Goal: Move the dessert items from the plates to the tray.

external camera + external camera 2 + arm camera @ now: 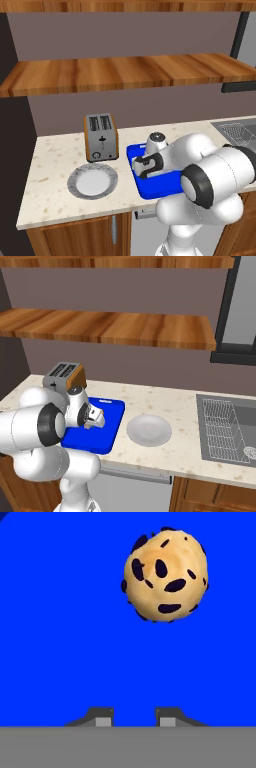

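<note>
Cookie [166, 574] lies flat on the blue tray [155, 186], where we want the desserts gathered. Our gripper [132, 717] hangs low over the tray with its jaws open and empty. Both plates, the ribbed one [92, 181] and the plain one [149, 430] beside the tray, look bare.

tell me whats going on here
A white robot arm is working over the blue tray on a kitchen counter. Its gripper is open and hangs just above the tray, with nothing visible between the fingertips. A chocolate-chip cookie lies on the tray in front of it. Two plates flank the tray, a ribbed one by the toaster and a plain one toward the sink; both look bare.
</note>
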Tool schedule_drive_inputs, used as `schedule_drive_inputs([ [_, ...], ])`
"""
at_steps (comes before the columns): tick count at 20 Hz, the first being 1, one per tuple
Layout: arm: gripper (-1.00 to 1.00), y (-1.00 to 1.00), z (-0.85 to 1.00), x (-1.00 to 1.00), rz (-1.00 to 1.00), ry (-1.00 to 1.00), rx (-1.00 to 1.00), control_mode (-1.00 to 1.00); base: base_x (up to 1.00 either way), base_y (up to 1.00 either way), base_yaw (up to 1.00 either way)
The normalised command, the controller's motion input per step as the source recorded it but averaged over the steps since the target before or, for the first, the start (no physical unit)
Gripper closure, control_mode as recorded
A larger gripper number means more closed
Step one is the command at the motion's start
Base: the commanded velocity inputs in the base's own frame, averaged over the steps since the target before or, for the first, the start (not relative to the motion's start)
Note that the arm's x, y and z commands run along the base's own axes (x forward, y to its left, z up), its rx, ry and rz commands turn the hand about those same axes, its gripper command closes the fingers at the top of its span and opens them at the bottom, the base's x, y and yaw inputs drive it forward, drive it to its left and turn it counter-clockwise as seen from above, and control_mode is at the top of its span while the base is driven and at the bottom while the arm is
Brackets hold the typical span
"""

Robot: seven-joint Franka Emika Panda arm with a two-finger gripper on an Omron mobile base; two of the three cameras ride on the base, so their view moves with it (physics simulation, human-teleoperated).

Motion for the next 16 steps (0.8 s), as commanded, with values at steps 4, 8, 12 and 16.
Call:
schedule_drive_inputs([
  [4, -1.00, -0.08, -0.18, -0.01, 0.00, 0.00, 0.00, -1.00, 0.00, 0.00, 0.00],
  [8, -1.00, -0.29, 0.00, -0.16, 0.00, 0.00, 0.00, -1.00, 0.00, 0.00, 0.00],
  [12, -1.00, -0.08, 0.00, -0.17, 0.00, -0.02, 0.00, -1.00, 0.00, 0.00, 0.00],
  [16, -1.00, 0.00, 0.01, -0.09, 0.00, -0.01, 0.00, -1.00, 0.00, 0.00, 0.00],
])
